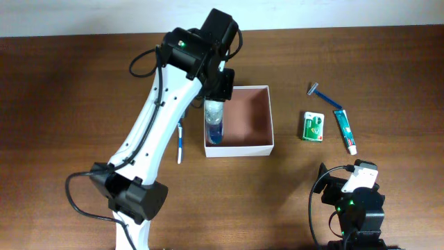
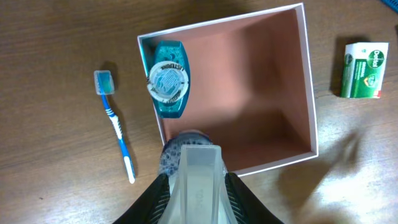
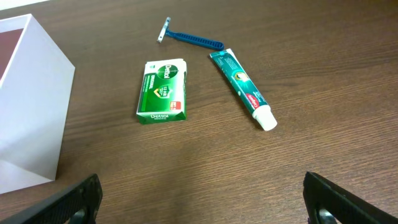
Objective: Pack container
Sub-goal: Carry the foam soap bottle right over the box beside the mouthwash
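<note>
- 1 container (image 1: 243,150) sits mid-counter (image 1: 69,104) with its open top up. Inside it is 1 teal bottle (image 2: 168,79), tucked into a corner by the wall nearest the toothbrush.
- 1 blue-and-white toothbrush (image 1: 180,142) lies on the counter just outside that wall.
- On the container's other side, apart from it, lie 1 green-and-white packet (image 1: 313,126), 1 toothpaste tube (image 1: 345,130) and 1 blue razor (image 1: 326,97).
- There are 2 arms. The left one reaches over the container and the right one sits folded at the near edge.
- The left claw (image 2: 196,168) hangs above the container's wall. Its fingers look narrow-set around a pale part, and it grips another bottle.
- The right claw (image 3: 200,190) is spread wide, low over bare counter.
- The overhead view alone takes in all the items but the teal bottle.
- The left wrist view alone shows the bottle's round white cap face-on.
- The right wrist view alone shows the razor and tube close up.
</note>
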Controlling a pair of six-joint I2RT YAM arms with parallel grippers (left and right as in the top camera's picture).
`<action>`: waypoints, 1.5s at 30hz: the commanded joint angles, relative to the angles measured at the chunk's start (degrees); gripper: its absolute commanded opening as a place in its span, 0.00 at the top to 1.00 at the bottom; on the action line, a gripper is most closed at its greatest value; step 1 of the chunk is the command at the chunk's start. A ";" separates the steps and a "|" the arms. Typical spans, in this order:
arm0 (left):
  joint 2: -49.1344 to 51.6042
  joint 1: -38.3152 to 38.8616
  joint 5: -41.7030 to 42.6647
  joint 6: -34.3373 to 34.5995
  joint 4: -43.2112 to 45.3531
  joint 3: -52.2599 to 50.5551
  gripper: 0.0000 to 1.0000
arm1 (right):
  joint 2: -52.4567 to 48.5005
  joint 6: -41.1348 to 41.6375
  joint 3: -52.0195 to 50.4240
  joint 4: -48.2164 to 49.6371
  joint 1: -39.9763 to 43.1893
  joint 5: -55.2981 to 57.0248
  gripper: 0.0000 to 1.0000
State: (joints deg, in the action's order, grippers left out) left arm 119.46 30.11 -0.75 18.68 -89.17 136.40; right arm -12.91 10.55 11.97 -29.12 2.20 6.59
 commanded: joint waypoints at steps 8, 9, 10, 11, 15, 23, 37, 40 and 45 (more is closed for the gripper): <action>-2.16 0.24 -0.57 1.01 2.12 -1.49 0.72 | 0.42 0.26 -0.17 0.15 -0.22 0.72 0.01; -2.16 0.24 -0.57 1.01 2.08 -1.81 0.73 | 0.42 0.26 -0.17 0.15 -0.22 0.72 0.01; -2.16 0.24 -0.57 1.03 2.14 -2.32 0.72 | 0.42 0.26 -0.17 0.15 -0.22 0.72 0.01; -2.16 0.24 -0.55 1.03 2.16 -3.06 0.72 | 0.42 0.26 -0.17 0.15 -0.22 0.72 0.01; -2.16 0.39 -0.57 1.03 2.23 -5.90 0.72 | 0.42 0.26 -0.17 0.15 -0.22 0.72 0.01; -2.16 0.66 -0.55 1.03 6.01 -9.70 0.72 | 0.42 0.26 -0.17 0.15 -0.22 0.72 0.01; -2.16 0.66 -0.76 0.98 9.25 -9.73 0.72 | 0.42 0.26 -0.17 0.15 -0.22 0.72 0.01; -2.16 0.66 -2.54 0.98 9.42 -9.73 0.72 | 0.42 0.26 -0.17 0.15 -0.22 0.72 0.01; -2.16 0.66 -3.82 0.98 9.29 -9.73 0.72 | 0.42 0.26 -0.17 0.15 -0.22 0.72 0.01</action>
State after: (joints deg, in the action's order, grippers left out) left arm 119.46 30.44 -2.87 19.14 -80.09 126.58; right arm -12.91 10.55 11.97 -29.12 2.20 6.59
